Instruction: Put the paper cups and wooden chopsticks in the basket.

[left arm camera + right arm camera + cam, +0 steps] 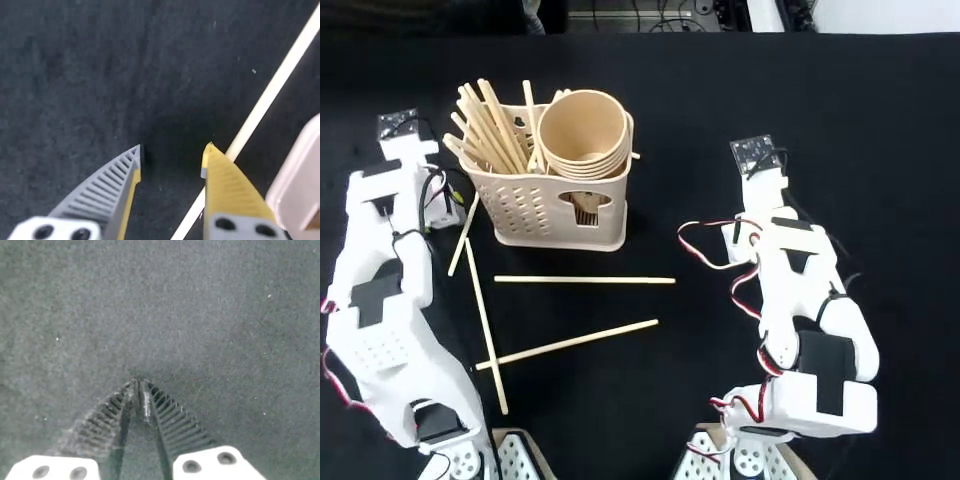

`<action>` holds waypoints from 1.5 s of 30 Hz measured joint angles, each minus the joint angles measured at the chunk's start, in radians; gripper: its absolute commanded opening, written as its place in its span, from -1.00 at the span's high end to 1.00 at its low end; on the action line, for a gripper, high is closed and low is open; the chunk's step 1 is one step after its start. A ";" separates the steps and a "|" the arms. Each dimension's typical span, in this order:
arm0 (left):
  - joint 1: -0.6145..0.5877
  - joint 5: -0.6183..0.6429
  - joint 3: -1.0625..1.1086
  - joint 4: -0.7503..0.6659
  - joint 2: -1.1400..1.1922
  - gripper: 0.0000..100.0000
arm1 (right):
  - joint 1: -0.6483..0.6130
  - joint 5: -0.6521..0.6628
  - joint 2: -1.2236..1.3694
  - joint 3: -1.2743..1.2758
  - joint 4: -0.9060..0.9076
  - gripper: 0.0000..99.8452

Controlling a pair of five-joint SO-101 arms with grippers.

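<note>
The left jaws stand open, a grey tip and a yellow tip parted with nothing between them, pointing down at the dark tabletop (880, 120) just beside the basket (560, 215). A loose chopstick (270, 95) passes right by the yellow tip, between it and the basket's wall. The left arm (380, 300) rises from its base at the near edge of the tabletop and stretches forward along that side of the basket, wrist bent downward. The right jaws are closed, ribbed tips pressed together and gripping nothing, over bare cloth well apart from the basket on its other side. The right arm (810, 290) is folded over its base, with its forearm reaching forward. The stack of paper cups (582, 135) stands upright inside the basket, and a bundle of chopsticks (490, 125) leans in the compartment next to it. In front of the basket lie three more: a level chopstick (585, 280) nearest it, a slanted chopstick (567, 343) farther out, and a steep chopstick (486, 325) that crosses the slanted one's end.
</note>
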 measured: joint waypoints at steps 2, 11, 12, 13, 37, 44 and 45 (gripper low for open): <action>0.003 0.000 -0.031 0.000 0.020 0.77 | 0.000 0.000 0.000 0.000 0.000 0.98; 0.046 0.002 -0.068 0.012 0.057 0.94 | 0.000 0.000 0.000 0.000 0.000 0.98; 0.046 0.002 -0.069 0.020 0.057 0.94 | 0.000 0.000 0.000 0.000 0.000 0.98; 0.046 0.000 -0.071 0.032 0.057 0.94 | 0.000 0.000 0.000 0.000 0.000 0.98; 0.133 0.028 0.089 -0.009 -0.132 0.61 | 0.000 0.000 0.000 0.000 0.000 0.98; 0.138 0.029 0.068 -0.032 -0.032 0.96 | 0.000 0.000 0.000 0.000 0.000 0.98; 0.141 0.029 0.055 -0.031 -0.023 0.94 | 0.000 0.000 0.000 0.000 0.000 0.98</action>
